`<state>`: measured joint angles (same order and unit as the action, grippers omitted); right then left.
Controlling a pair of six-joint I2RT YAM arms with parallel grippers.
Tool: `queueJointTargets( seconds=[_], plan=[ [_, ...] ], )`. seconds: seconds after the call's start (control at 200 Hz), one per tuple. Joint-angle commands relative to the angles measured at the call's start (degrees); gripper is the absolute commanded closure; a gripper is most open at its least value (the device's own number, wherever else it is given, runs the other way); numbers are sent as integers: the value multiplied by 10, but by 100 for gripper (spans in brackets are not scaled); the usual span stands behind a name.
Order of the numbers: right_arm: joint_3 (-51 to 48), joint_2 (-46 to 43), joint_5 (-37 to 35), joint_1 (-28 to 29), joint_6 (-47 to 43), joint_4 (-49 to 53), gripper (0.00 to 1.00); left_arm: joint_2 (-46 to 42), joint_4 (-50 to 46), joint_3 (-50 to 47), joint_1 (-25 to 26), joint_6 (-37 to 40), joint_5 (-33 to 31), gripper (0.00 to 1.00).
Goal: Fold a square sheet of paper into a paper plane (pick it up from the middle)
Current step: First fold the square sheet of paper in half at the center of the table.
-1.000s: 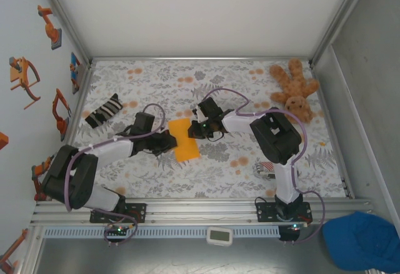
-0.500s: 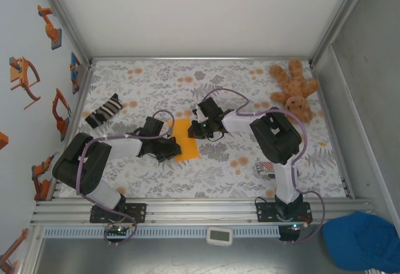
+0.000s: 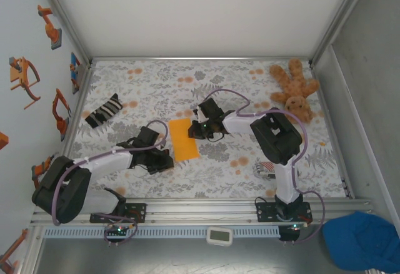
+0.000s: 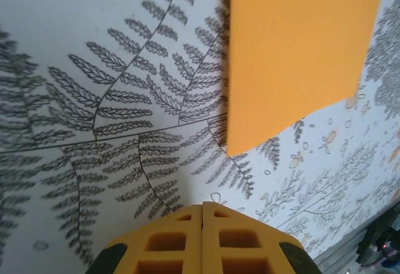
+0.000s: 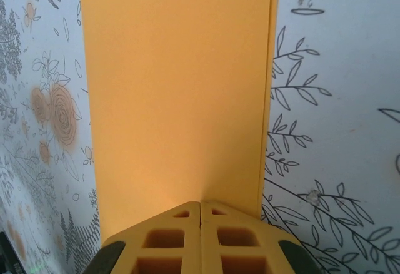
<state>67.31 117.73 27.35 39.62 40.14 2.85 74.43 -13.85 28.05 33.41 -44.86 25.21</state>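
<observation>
Paper point(image 3: 183, 139) lies flat mid-tabletop point(image 3: 237, 86) as a narrow orange rectangle, two layers showing along one long edge. By my reckoning the first fold in half is in and the rest is left to do: no nose corners turned, no wings, no dart yet. The right tool point(image 5: 200, 204), jaws pressed together on nothing, sits at the sheet's right-hand edge, seemingly pinning it, and the left tool point(image 4: 202, 206), likewise closed and empty, hovers over bare cloth near the near-left corner.

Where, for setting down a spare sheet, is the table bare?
Bare: far strip between the striped sock and the teddy, and the near patch between the orange paper and the front rail. Crowded: the paper's sides, left arm, right arm.
</observation>
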Motion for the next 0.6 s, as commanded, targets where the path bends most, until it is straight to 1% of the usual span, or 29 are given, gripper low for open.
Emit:
queueJointTargets(
  seconds=[0.0,0.16,0.225,0.3,0.411,0.486,0.541,0.596],
  plan=[
    [-80,56,-150,-9,23,146,100,-19,-25,54,2,-9,-23,94],
    [-100,-11,-160,-8,69,127,100,10,5,105,-2,-18,-44,87],
    [-99,-31,-161,-7,79,122,100,29,25,121,-6,-25,-46,85],
    [-99,-58,-153,-5,80,102,100,51,48,138,-14,-28,-43,79],
    [-104,-118,-128,-4,90,54,100,76,73,156,-31,-32,-28,73],
    [-114,-171,-119,-4,104,19,94,77,90,152,-42,-38,-22,68],
    [-119,-205,-139,-4,113,22,89,77,95,148,-48,-40,-22,66],
    [-126,-234,-166,-4,120,29,85,78,100,147,-54,-40,-16,62]
  ],
)
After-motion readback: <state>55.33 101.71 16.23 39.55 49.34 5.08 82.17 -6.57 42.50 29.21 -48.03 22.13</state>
